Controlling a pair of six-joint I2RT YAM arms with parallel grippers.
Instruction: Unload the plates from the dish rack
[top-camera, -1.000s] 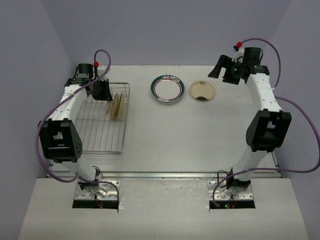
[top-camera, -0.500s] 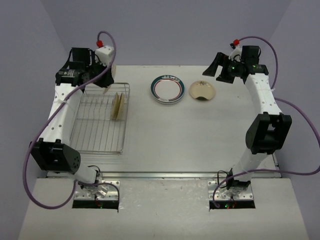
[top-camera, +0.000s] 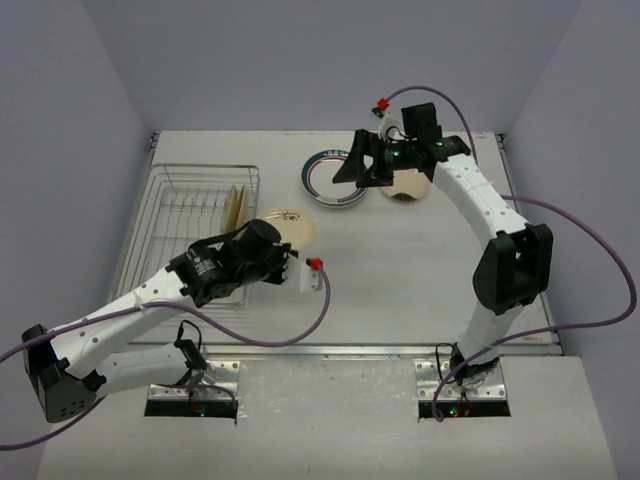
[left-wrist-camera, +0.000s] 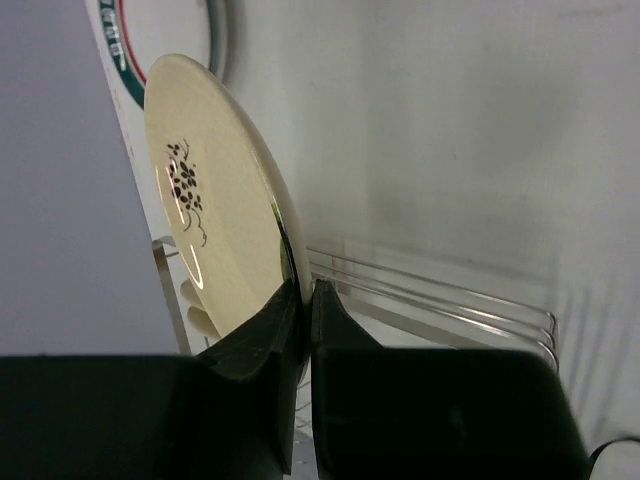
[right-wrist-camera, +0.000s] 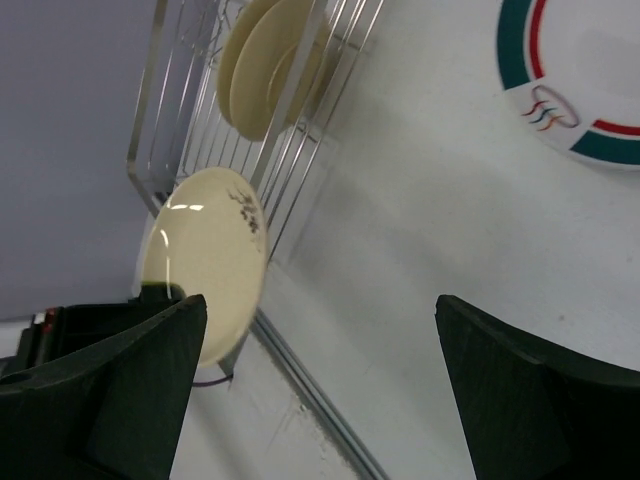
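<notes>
My left gripper (top-camera: 281, 245) is shut on the rim of a tan plate (top-camera: 292, 228) with a small dark flower mark, held just right of the dish rack (top-camera: 180, 225). In the left wrist view the plate (left-wrist-camera: 215, 230) stands at a slant between my jaws (left-wrist-camera: 308, 300). Two cream plates (top-camera: 237, 207) stand edge-on in the rack. My right gripper (top-camera: 352, 168) is open and empty above a white plate with a teal rim (top-camera: 330, 185). The right wrist view shows the held plate (right-wrist-camera: 205, 265), the racked plates (right-wrist-camera: 270, 60), the teal-rimmed plate (right-wrist-camera: 585, 75) and my open gripper (right-wrist-camera: 320, 345).
Another tan plate (top-camera: 408, 186) lies on the table, partly hidden behind my right arm. A purple cable with a white and red fitting (top-camera: 313, 272) hangs from the left arm over the table. The table's metal front edge (right-wrist-camera: 310, 390) runs below the rack.
My left arm has swung from the rack's far end to its right side, carrying a tan plate. My right arm has moved left, over the teal-rimmed plate.
</notes>
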